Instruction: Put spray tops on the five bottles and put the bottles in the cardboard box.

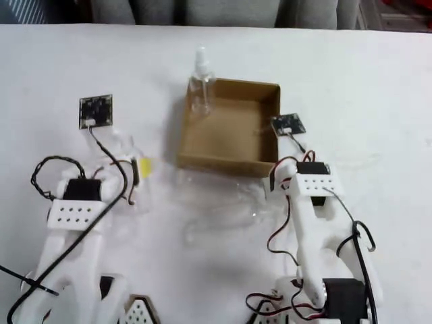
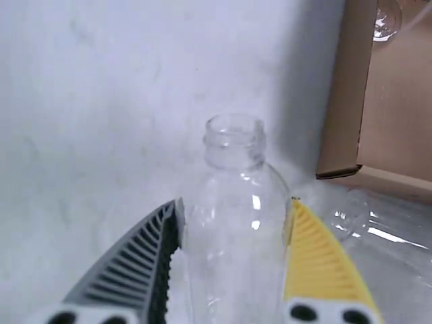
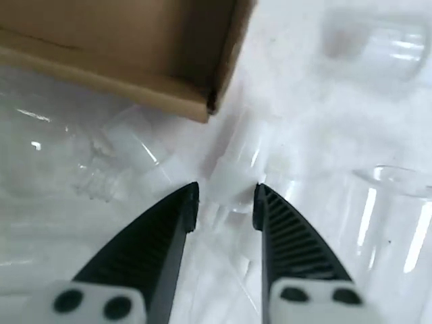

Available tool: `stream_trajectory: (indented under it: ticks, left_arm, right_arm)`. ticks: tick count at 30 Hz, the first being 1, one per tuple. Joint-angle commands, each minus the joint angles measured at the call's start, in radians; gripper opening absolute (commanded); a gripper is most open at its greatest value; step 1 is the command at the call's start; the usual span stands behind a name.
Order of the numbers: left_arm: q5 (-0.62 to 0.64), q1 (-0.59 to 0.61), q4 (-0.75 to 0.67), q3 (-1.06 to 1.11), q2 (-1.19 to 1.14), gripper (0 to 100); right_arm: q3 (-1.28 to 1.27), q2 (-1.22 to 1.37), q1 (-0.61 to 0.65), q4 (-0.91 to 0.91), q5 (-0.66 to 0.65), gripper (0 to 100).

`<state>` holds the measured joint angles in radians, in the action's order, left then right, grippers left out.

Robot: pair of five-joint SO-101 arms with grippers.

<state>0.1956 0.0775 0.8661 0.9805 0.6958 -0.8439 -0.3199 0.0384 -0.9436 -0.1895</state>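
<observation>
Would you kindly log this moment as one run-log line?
left claw: shut on uncapped bottle | right claw: around spray top | cardboard box: holds capped bottle

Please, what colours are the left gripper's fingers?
One finger grey, one yellow; best in left wrist view.

The left white arm point(image 1: 74, 212) stretches forward with its grey-and-yellow gripper point(image 2: 233, 206) clamped on a clear plastic bottle point(image 2: 233, 243), while the right white arm point(image 1: 312, 202) points its black gripper point(image 3: 226, 192) downward, jaws slightly parted.
</observation>
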Motion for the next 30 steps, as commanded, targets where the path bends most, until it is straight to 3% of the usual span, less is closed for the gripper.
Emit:
stream_trajectory:
  ticks: [1,24,28,30]
  left_arm:
    - [-0.002,0.001,-0.032,-0.008,0.033,2]
    - [0.000,0.001,-0.031,-0.006,0.031,2]
    - [0.000,0.001,-0.031,-0.006,0.031,2]
    - [0.000,0.001,-0.029,-0.006,0.031,2]
  right_arm:
    - [0.041,-0.001,-0.021,0.024,0.009,10.6]
    - [0.048,0.139,-0.016,0.128,0.008,10.4]
    - [0.049,0.139,-0.018,0.128,0.000,0.6]
    - [0.049,0.130,-0.021,0.122,0.000,2.6]
